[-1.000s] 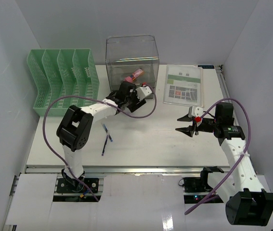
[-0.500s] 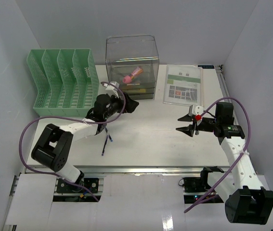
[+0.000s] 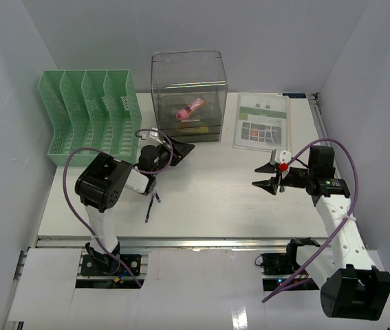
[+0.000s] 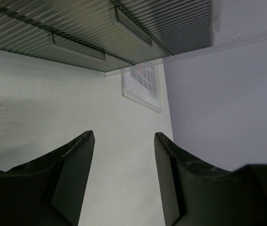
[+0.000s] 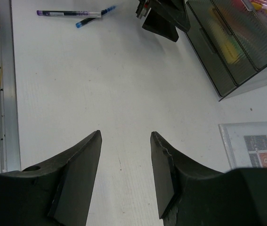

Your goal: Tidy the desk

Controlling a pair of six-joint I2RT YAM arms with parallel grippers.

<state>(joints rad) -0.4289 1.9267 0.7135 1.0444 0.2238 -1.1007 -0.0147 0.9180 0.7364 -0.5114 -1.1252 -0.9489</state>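
Observation:
The white desk [image 3: 208,196] carries two pens [image 3: 152,201] near its front left; in the right wrist view they are a purple pen [image 5: 62,13] and a blue pen [image 5: 95,18]. My left gripper [image 3: 183,149] is open and empty, low over the desk just in front of the clear drawer box [image 3: 189,96]. Its wrist view shows bare desk between the fingers [image 4: 124,141]. My right gripper [image 3: 264,177] is open and empty above the desk's right middle, with only desk between its fingers [image 5: 125,136].
A pink item [image 3: 191,107] lies in the clear box. A green file sorter [image 3: 90,117] stands at the back left. A laminated sheet [image 3: 262,120] lies at the back right. The silver rail [image 3: 181,242] runs along the near edge.
My left gripper has turned almost in place, and is still low in front of the box. The right arm has barely moved.

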